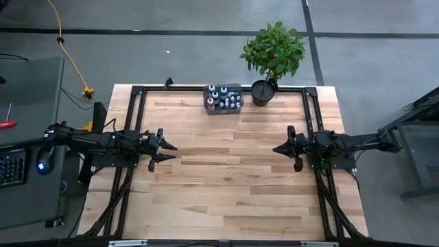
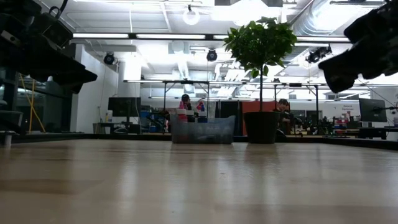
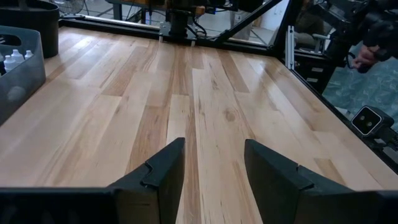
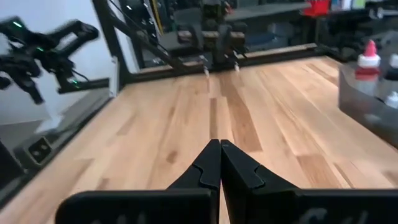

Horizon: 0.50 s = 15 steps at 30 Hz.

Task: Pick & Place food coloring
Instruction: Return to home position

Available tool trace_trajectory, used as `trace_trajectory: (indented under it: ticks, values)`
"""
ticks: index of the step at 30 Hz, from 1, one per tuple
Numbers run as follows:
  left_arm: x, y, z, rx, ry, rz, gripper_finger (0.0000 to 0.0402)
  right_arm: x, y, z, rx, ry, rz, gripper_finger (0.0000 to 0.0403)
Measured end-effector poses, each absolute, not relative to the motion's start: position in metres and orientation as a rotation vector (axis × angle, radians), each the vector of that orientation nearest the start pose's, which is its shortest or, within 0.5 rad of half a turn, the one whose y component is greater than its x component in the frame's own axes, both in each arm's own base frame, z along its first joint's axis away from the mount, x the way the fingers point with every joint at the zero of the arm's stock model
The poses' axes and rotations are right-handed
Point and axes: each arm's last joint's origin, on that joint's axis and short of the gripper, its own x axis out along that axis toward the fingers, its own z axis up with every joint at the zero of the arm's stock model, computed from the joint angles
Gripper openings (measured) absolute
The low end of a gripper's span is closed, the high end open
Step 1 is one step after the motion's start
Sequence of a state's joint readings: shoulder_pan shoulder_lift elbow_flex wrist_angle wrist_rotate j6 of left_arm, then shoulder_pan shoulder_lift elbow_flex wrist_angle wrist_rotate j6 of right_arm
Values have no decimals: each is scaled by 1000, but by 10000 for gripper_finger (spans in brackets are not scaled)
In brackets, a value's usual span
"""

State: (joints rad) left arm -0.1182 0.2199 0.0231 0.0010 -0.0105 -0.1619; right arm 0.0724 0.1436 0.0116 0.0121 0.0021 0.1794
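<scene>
Well, both arms lie low at their own sides of the table (image 1: 226, 185), away from the middle. I read that as the parked pose, since I see no bottle outside the bin (image 1: 223, 111). The left gripper (image 1: 175, 151) is empty, its fingers spread apart. The right gripper (image 1: 276, 148) is empty too, fingertips pressed together. The bottles (image 1: 223, 98) stand packed in the bin at the far edge, just beside the plant (image 1: 274, 51) and well apart from either gripper. Packed like that, I judge, they cannot roll. Each stands upright, long axis vertical, cap up, so from above I see mostly caps. My right wrist view shows one red-capped bottle (image 4: 369, 57) pointing straight up over the bin wall.
</scene>
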Motion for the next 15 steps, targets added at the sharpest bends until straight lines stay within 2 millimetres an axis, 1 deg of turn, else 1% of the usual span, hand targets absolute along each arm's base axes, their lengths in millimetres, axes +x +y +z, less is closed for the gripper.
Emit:
trace_trajectory:
  ticks: [6, 15]
  values:
    - [109, -13, 153, -149, 204, -91, 163, 109, 2, 150, 178, 195, 3, 0]
    - [108, -13, 153, -149, 204, -91, 163, 110, 2, 149, 178, 207, -5, 0]
